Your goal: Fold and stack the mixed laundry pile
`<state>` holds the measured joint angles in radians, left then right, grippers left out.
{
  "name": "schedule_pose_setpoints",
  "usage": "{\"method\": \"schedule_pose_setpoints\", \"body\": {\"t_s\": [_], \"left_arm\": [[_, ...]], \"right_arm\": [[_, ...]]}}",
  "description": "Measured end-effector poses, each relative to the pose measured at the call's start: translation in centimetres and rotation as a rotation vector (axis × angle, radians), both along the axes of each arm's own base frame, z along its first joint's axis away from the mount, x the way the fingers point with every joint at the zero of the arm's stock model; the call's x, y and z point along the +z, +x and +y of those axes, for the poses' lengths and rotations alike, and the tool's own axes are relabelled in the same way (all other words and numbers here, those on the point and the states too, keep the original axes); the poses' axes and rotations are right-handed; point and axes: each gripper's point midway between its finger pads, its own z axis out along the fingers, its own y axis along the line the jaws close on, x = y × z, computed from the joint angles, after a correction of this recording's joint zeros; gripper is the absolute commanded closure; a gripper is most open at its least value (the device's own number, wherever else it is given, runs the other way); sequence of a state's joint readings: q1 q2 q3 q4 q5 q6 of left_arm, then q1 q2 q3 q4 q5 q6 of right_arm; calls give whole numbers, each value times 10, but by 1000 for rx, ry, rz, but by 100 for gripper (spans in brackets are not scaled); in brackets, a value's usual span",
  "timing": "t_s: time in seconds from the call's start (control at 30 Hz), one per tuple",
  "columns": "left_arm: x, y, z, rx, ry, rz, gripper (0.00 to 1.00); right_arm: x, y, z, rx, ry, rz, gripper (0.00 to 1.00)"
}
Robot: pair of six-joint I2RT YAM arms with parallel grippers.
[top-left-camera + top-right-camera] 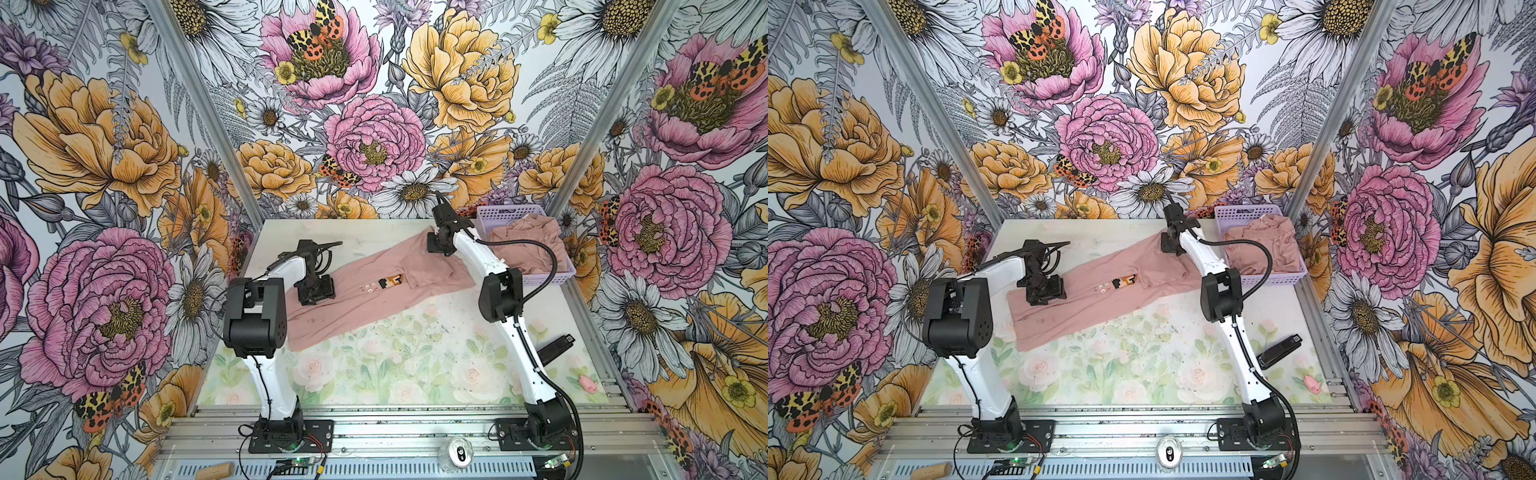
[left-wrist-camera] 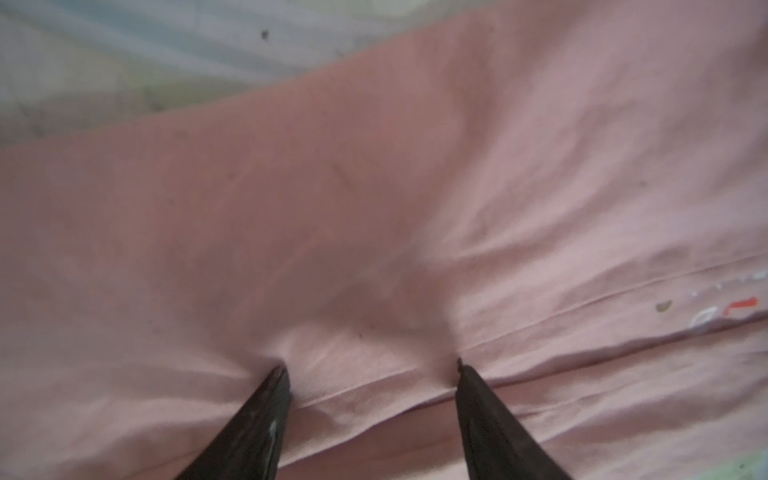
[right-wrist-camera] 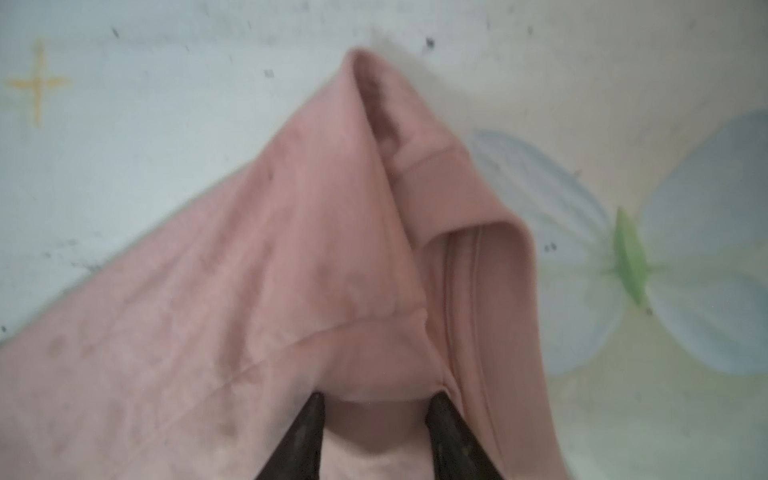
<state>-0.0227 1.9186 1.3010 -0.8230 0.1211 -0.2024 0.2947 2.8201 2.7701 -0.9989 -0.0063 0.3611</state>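
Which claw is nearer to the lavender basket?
The right. The right claw is on the T-shirt at its far end, just beside the basket; the left claw is on its opposite end, well away.

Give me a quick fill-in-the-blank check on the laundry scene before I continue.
The T-shirt lies with its print facing ____.
The other pink garments sit in the lavender ____.
The left tool and right tool both touch the ____.
Missing words: up; basket; T-shirt.
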Motion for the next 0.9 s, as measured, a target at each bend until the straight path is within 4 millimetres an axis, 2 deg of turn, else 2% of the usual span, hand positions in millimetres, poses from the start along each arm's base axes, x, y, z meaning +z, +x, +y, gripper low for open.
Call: {"method": "schedule_pose_setpoints", "body": {"t_s": [0.13,0.23,0.3,0.33,0.53,0.6,0.7,0.9], "left_arm": [[7,8,3,0,2,-6,31],[10,22,5,-4,5,-28,31],[4,26,6,-3,7,-22,33],[-1,26,6,-3,6,-10,34],[-3,26,6,28,-18,-19,39],[-4,24,5,38,-28,-34,42],[-4,20,4,50,-38,-50,43],[-5,3,-12,48,-94,-36,47]], "right_arm": [[1,-2,-6,-6,33,26,54],[3,-16,-8,0,38,70,53],[10,-28,-12,1,40,100,53],[16,-34,-13,2,42,109,53],[67,-69,-8,25,70,102,52],[75,-83,-5,29,72,107,51],[68,-104,-1,24,71,142,48],[20,-134,5,3,37,253,43]]}}
